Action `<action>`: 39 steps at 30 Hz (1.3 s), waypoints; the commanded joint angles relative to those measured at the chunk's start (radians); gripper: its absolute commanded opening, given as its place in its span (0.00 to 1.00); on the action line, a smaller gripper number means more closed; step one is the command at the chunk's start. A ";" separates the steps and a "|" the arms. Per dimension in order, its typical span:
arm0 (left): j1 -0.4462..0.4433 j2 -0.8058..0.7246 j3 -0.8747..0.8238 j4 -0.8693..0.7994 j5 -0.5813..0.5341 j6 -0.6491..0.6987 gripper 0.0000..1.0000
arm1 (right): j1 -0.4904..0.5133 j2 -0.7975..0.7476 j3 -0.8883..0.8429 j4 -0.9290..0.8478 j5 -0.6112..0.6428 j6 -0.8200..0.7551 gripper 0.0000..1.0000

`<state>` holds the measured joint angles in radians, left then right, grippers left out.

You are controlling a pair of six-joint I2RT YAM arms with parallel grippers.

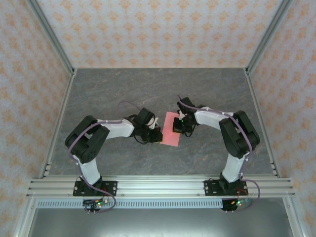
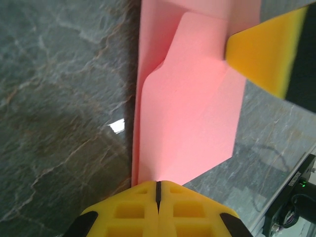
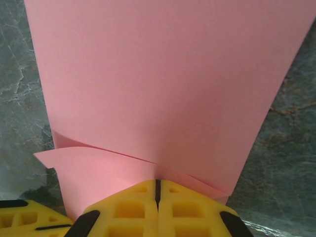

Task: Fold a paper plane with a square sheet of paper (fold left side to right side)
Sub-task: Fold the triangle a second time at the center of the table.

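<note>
The square sheet of paper (image 1: 169, 132) lies salmon-pink on the grey table, folded to a narrow upright strip between the two arms. In the left wrist view the paper (image 2: 197, 113) has its crease along the left side and a loose upper layer bulging up. My left gripper (image 1: 158, 134) is shut, its tips (image 2: 158, 186) touching the near end of the paper by the crease. My right gripper (image 1: 178, 127) is shut too, its tips (image 3: 158, 183) down on the paper (image 3: 163, 79) where a flap edge crosses. I cannot tell whether either pinches a layer.
The right gripper's yellow finger (image 2: 261, 54) sits on the paper's far right part in the left wrist view. The left gripper's finger (image 3: 24, 219) shows low left in the right wrist view. Patterned walls close the marbled table (image 1: 123, 94) on three sides.
</note>
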<state>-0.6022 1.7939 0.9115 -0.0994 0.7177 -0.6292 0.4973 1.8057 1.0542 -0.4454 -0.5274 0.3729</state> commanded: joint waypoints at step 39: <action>0.013 0.040 -0.067 0.009 -0.003 -0.022 0.00 | -0.002 0.032 0.010 -0.078 0.103 -0.006 0.05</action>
<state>-0.6018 1.8473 0.9054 -0.0250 0.7593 -0.6323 0.4980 1.8091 1.0603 -0.4561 -0.5190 0.3729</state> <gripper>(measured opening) 0.051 0.050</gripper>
